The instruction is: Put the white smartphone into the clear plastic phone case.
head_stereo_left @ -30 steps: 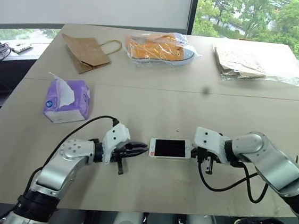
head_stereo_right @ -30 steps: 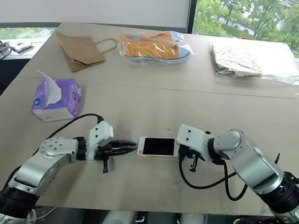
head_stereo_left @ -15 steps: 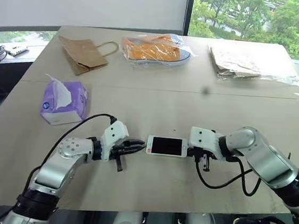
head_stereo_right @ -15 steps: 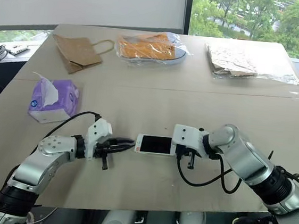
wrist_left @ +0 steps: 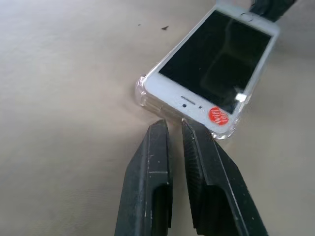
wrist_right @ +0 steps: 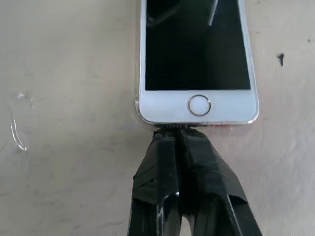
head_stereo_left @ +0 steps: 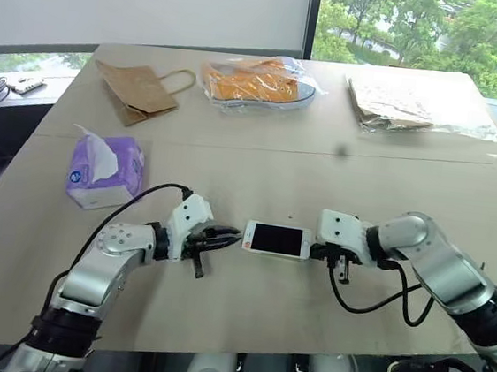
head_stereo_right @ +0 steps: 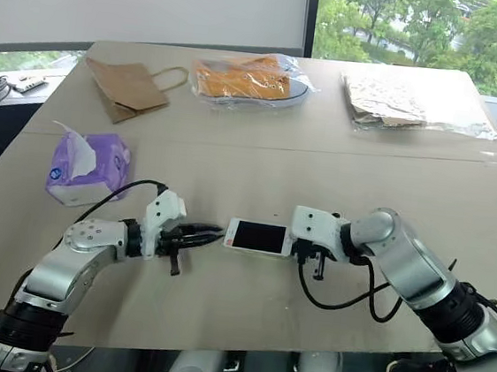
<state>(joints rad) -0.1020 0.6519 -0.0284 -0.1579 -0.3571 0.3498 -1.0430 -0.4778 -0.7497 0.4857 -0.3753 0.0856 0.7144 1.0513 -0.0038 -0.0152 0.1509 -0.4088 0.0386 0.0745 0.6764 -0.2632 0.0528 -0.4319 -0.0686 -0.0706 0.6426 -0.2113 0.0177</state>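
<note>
**Four cameras, one phone in the middle**

Both head eyes look forward and down over the whole table (head_stereo_left: 242, 328). Each wrist camera sits low and close, facing along its own fingers from opposite ends, and all views share the white smartphone (wrist_left: 216, 64).

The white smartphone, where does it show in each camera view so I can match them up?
Left eye: white smartphone, between both grippers.
Right eye: low centre.
Left wrist: red-sticker end past the fingertips.
Right wrist: home-button end at the fingertips.
Shared landmark: black screen.
</note>
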